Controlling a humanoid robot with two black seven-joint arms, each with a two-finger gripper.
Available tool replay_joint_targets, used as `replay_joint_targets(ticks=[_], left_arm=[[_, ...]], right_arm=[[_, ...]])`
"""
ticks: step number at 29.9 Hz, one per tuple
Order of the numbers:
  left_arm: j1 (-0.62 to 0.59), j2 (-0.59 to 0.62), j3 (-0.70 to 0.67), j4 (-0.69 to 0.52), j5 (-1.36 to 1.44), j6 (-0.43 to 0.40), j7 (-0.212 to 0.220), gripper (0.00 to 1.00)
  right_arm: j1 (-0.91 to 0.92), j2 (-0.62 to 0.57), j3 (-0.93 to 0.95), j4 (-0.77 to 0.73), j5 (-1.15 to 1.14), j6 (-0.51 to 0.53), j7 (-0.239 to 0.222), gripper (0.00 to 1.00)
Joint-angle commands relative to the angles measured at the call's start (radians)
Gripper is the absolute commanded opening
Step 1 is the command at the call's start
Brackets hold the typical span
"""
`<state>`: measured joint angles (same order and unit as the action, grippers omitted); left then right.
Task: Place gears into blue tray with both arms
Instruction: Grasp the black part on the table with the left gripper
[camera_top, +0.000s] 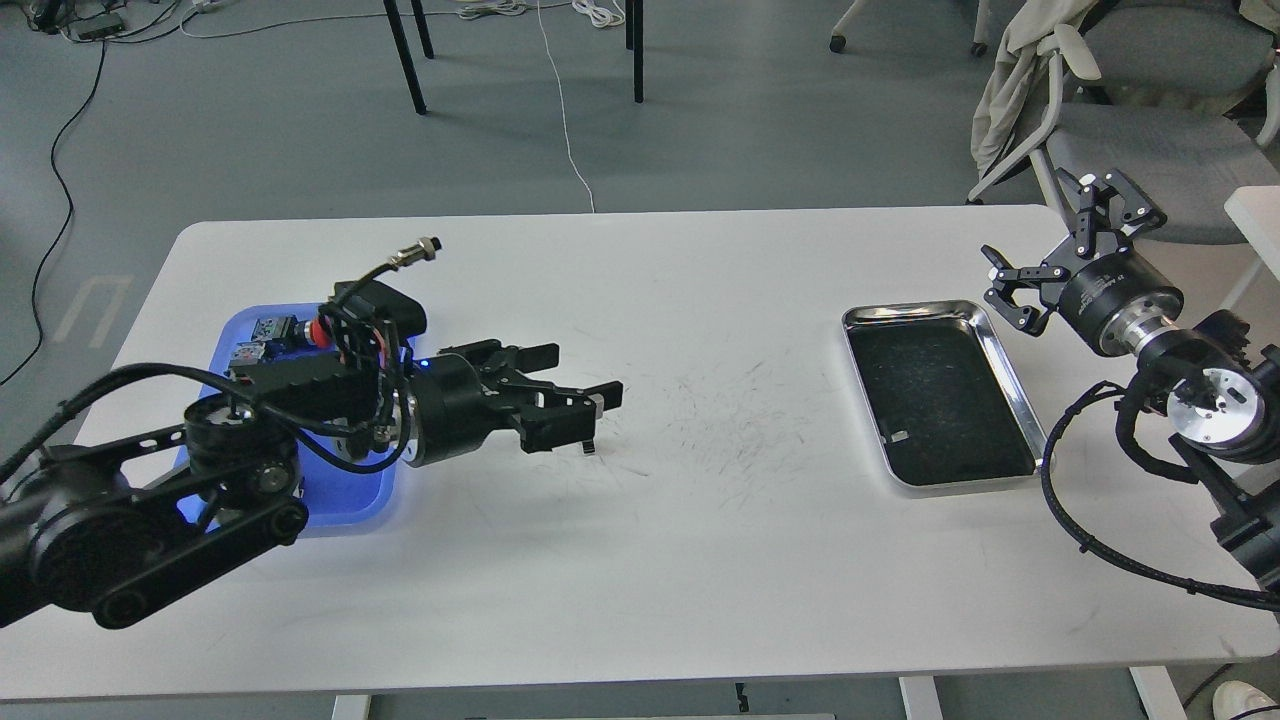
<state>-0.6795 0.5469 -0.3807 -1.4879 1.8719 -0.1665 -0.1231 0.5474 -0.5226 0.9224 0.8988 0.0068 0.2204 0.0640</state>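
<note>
Blue tray (345, 500) mostly hidden under left arm; left pincer (590, 415) wide open, right pincer (1065, 255) apart beside steel tray (1010, 370).

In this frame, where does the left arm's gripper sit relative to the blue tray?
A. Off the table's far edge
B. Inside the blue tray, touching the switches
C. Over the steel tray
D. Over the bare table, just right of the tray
D. The left gripper hangs over the white table, past the right edge of the blue tray, with the steel tray far off to the right.
</note>
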Motion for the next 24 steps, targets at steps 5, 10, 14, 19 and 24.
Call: replay_joint_targets(ticks=[5, 10, 14, 19, 24], left_arm=[[0.037, -0.202, 0.045, 0.280, 0.310, 0.126, 0.019, 0.96], [0.054, -0.258, 0.045, 0.403, 0.310, 0.191, 0.019, 0.95], [0.070, -0.263, 0.049, 0.432, 0.310, 0.199, 0.020, 0.91], [0.095, -0.268, 0.051, 0.451, 0.310, 0.212, 0.022, 0.85], [0.116, -0.266, 0.049, 0.452, 0.310, 0.217, 0.026, 0.79]], right_arm=[[-0.004, 0.003, -0.001, -0.009, -0.001, -0.001, 0.002, 0.97], [-0.003, 0.004, -0.002, -0.017, -0.001, -0.001, 0.003, 0.97], [-0.004, 0.004, -0.004, -0.023, -0.001, -0.001, 0.003, 0.97], [-0.004, 0.004, -0.007, -0.031, -0.001, -0.001, 0.003, 0.97], [-0.004, 0.004, -0.007, -0.031, -0.001, -0.001, 0.005, 0.97]])
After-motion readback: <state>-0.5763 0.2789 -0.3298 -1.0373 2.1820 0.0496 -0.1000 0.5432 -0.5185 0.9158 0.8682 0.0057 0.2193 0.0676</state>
